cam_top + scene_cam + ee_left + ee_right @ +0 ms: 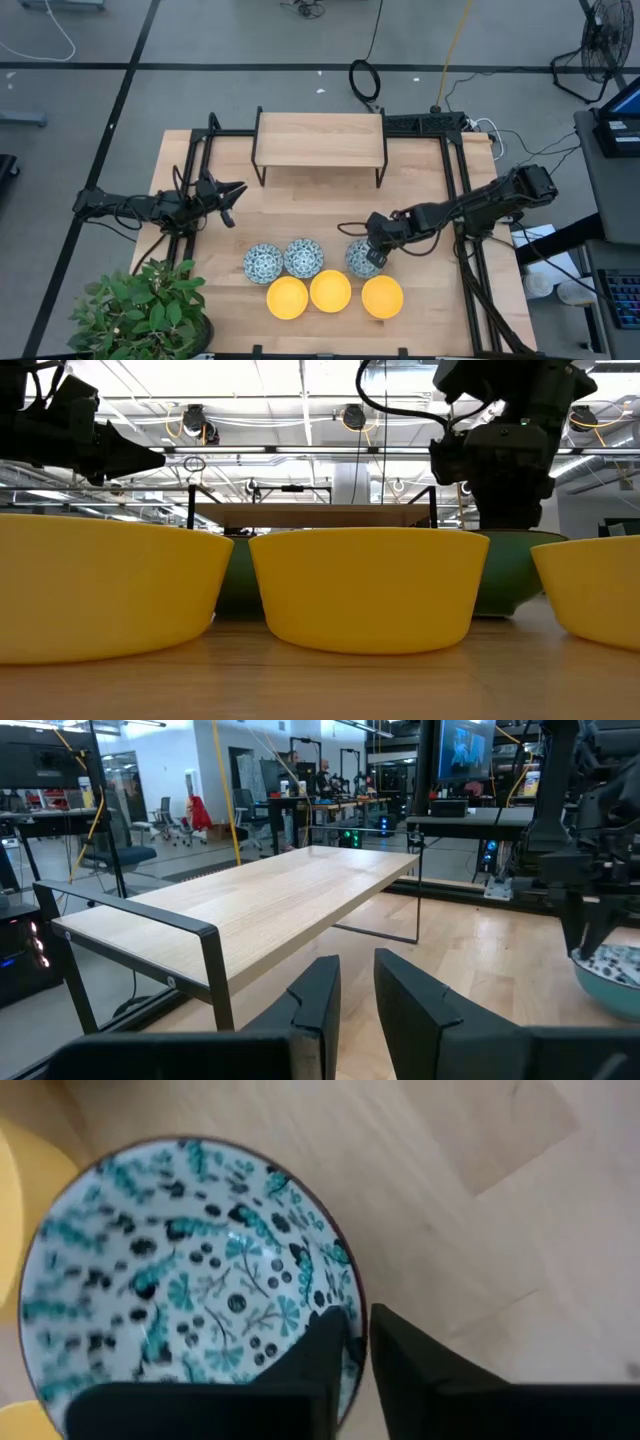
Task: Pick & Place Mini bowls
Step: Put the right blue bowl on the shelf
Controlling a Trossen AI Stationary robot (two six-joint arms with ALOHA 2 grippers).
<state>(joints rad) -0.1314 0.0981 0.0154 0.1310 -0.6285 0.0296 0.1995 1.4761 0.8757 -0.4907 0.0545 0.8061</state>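
Patterned bowl (190, 1280) rim pinched between right gripper (356, 1342) fingers.

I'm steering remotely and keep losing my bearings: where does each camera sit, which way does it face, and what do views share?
High: above the table, straight down; both arms, left gripper idle near the shelf.
Low: table height, level across; yellow bowls, grippers above.
Left wrist: past its own fingers toward the shelf.
Right wrist: down onto the patterned bowl, right gripper pinching its rim.
Shared: high and right wrist both show that bowl.
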